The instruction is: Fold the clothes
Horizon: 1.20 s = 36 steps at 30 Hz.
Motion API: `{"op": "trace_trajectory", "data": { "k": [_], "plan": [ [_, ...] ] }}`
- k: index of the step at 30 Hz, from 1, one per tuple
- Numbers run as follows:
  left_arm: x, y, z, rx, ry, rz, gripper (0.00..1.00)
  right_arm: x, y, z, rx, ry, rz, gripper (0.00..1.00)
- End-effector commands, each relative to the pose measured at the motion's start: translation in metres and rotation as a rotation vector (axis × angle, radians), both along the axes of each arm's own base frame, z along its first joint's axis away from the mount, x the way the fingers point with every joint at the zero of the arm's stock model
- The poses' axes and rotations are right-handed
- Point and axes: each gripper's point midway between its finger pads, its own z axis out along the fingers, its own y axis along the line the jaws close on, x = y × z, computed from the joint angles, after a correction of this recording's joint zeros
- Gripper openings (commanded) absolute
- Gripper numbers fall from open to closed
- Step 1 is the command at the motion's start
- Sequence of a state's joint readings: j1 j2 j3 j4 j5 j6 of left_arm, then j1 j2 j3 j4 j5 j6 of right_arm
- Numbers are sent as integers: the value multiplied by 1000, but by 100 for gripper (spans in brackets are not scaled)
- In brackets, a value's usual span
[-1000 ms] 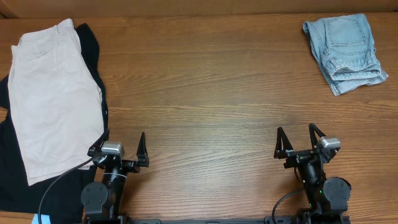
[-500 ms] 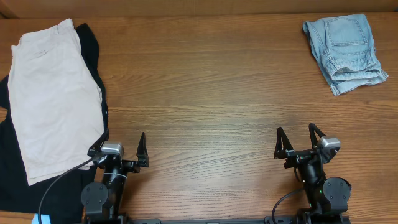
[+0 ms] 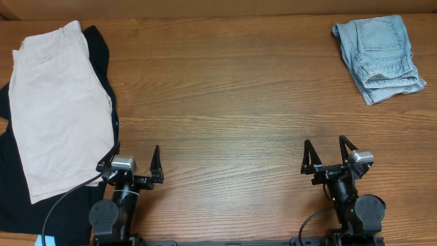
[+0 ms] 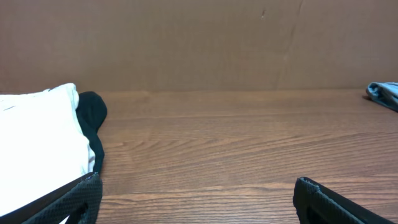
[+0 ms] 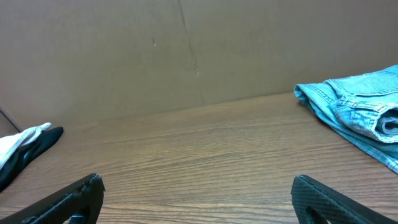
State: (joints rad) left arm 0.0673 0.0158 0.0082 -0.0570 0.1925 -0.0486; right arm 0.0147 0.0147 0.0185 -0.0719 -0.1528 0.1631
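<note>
cream shorts [image 3: 58, 109] lie on a black top [image 3: 100, 49] at the bench's [image 3: 225, 102] left edge; denim shorts [image 3: 379, 55] sit in the far right corner. left jaws and right jaws are spread, empty, at the near edge.

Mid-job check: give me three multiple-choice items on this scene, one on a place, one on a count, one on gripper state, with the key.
1. Where on the table do the denim shorts lie?
A far right corner
B centre
C under the cream shorts
2. How many garments show overhead?
A one
B three
C five
3. How do the left gripper and right gripper stand?
A both open, empty
B both shut on cloth
C left shut, right open
Key: A, they sit at the far right edge; B, cream shorts, black top, denim shorts; A, fingers spread over bare wood.
</note>
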Motion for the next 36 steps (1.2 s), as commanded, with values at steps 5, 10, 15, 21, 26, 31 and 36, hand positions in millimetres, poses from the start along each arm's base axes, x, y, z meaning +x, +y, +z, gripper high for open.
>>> {"op": "trace_trajectory", "data": {
  "k": [5,10,15,21,26,31,36],
  "plan": [
    [-1,-1,1,16,-11,-9,100,0,0,-1,-3,-6,0,100],
    [-1,-2,1,15,-11,-14,100,0,0,-1,-3,-8,0,100],
    [-1,-2,1,15,-12,-13,100,0,2,4,-3,-29,11,100],
    [-2,-11,10,15,-47,-71,100,-2,3,24,-2,-110,17,100],
    [-2,-12,14,16,-60,-73,100,-5,7,39,-3,-153,37,100],
    [-6,-12,45,25,-136,-71,100,-13,7,65,-29,-164,38,100],
    [-12,-9,81,29,-184,-49,100,-26,6,94,-122,-181,27,100]
  ]
}}
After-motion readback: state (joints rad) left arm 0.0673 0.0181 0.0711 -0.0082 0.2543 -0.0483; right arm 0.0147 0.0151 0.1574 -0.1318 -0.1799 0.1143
